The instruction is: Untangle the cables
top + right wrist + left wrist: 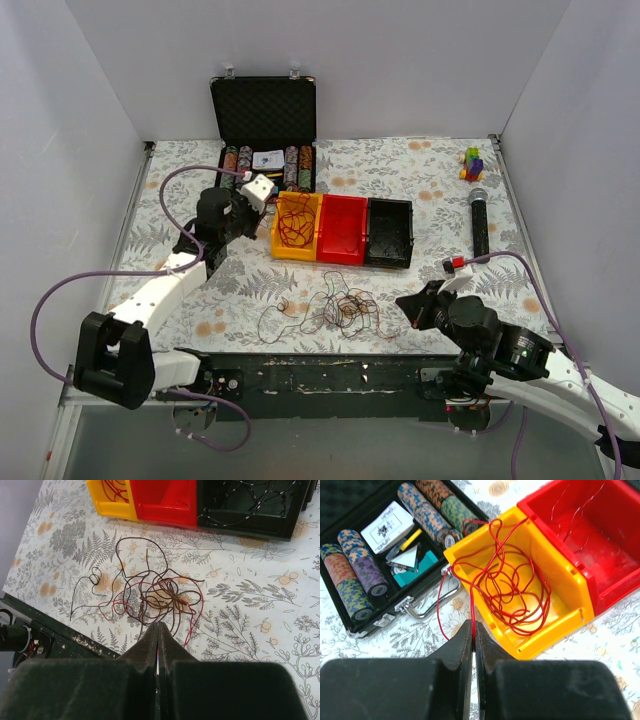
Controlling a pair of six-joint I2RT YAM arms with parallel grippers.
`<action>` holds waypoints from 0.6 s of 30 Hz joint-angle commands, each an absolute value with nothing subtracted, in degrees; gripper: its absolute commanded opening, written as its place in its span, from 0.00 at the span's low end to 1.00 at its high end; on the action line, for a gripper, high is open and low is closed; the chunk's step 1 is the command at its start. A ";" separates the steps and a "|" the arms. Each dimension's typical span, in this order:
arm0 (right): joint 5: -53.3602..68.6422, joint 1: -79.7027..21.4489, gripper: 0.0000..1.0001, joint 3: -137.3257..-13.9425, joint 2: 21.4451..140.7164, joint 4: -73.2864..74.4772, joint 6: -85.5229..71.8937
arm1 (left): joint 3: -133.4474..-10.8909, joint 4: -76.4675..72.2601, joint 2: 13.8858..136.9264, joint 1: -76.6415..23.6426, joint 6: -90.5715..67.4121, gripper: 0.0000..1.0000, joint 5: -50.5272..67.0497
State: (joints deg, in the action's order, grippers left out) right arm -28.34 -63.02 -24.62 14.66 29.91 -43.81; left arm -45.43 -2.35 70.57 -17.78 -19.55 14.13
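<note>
A loose nest of thin red and dark brown cables (342,308) lies on the patterned table near the front edge and shows in the right wrist view (160,595). A long red cable (512,592) is coiled in the yellow bin (278,240), and one strand hangs over the bin's rim (560,580). My left gripper (472,626) is shut on that strand, just left of the bin (262,205). My right gripper (158,625) is shut, right of the nest and above the table (405,300). A sliver of red shows in its slit; I cannot tell whether it holds a cable.
A red bin (343,228) and a black bin (389,232) with thin wires inside stand right of the yellow one. An open poker-chip case (264,110) stands behind them. A microphone (480,220) and toy blocks (471,163) lie at the right.
</note>
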 commanded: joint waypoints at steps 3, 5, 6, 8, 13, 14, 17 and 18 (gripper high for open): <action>-29.27 -63.11 0.01 -25.93 13.71 28.65 -44.65 | -49.83 3.77 74.17 -20.38 -9.60 0.00 12.31; -29.36 -63.19 0.01 -26.10 13.89 28.83 -44.73 | -50.89 5.09 75.76 -22.32 -5.55 0.00 11.34; -29.62 -63.19 0.01 -26.28 13.89 28.92 -44.74 | -51.06 5.71 76.02 -23.37 -2.75 0.00 11.51; -29.62 -63.19 0.01 -26.37 13.89 29.27 -44.82 | -50.02 6.33 75.85 -25.39 3.91 0.00 11.34; -29.79 -63.19 0.01 -26.46 13.27 29.62 -44.91 | -47.63 6.07 74.53 -28.39 11.78 0.00 8.44; -29.79 -63.28 0.01 -26.54 13.18 29.79 -44.91 | -48.07 6.33 74.88 -28.39 11.43 0.00 7.57; -29.79 -63.19 0.01 -26.45 13.01 29.79 -45.00 | -49.92 7.29 77.07 -28.39 11.42 0.00 4.14; -29.79 -63.19 0.01 -26.37 13.01 29.71 -45.09 | -50.27 7.73 77.69 -28.39 12.82 0.00 3.17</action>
